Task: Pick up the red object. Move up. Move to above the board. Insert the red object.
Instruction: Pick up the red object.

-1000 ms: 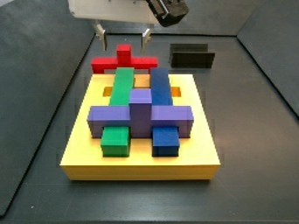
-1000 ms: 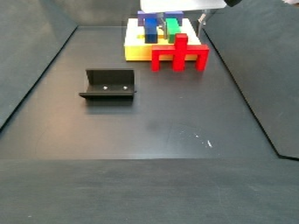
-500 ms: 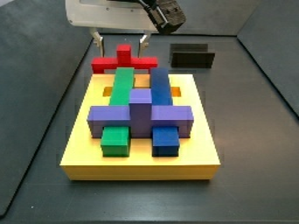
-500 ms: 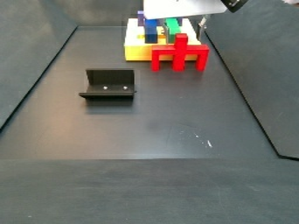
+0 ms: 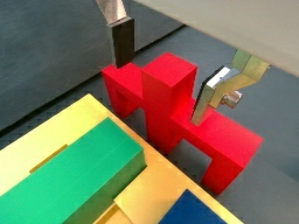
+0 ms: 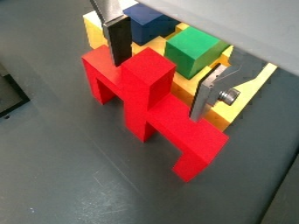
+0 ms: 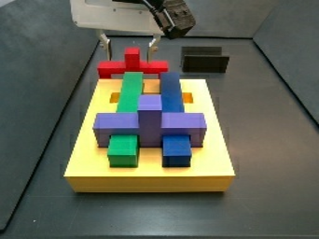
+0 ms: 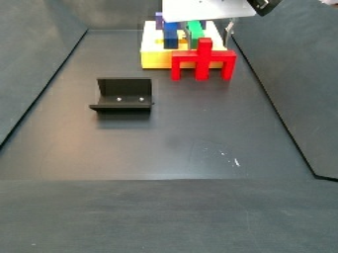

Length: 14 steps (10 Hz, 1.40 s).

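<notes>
Gripper (image 5: 176,83) spread wide, straddling the red object (image 5: 176,109) just beside the board (image 5: 52,144) — we'd centre on its post, sink lower — contact seemingly absent — then squeeze.

bright red blocky cross-shaped piece (image 7: 132,65): 1
large flat yellow slotted board (image 7: 149,175): 1
dark L-shaped fixture (image 8: 122,97): 1
gripper (image 7: 129,42), at the red piece: 1
silver fingers (image 5: 121,40): 2

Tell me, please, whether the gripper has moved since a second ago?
Yes. In a side view the gripper has come down toward the red object, its fingers now straddling the post.
</notes>
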{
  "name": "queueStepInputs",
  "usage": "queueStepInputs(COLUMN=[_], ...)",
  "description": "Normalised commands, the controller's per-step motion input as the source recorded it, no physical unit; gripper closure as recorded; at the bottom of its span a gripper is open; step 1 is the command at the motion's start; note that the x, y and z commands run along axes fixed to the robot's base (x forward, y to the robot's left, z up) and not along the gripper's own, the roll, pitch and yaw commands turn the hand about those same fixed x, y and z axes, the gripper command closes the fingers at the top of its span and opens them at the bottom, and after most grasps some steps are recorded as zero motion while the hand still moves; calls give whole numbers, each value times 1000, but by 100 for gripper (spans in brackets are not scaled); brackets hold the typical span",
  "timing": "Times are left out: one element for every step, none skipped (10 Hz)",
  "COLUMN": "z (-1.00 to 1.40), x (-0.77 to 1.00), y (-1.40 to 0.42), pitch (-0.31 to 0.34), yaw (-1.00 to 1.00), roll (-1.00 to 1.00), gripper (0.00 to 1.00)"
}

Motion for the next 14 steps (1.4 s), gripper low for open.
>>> queueStepInputs(z=[-151, -174, -109, 0, 0, 0, -26, -29, -49, 0, 0, 0, 0, 0], x=[0, 0, 0, 0, 0, 0, 0, 0, -20, 0, 0, 0, 0, 0], y=[20, 40, 43, 0, 0, 0, 0, 0, 0, 0, 0, 0, 0, 0], pitch=[0, 0, 0, 0, 0, 0, -4, -11, -20, 0, 0, 0, 0, 0], yaw=[-69, -29, 0, 100, 106, 91, 146, 163, 34, 0, 0, 0, 0, 0], roll=[0, -23, -56, -73, -69, -56, -57, -60, -27, 0, 0, 0, 0, 0], gripper=[0, 0, 0, 0, 0, 0, 0, 0, 0, 0, 100, 100, 100, 100])
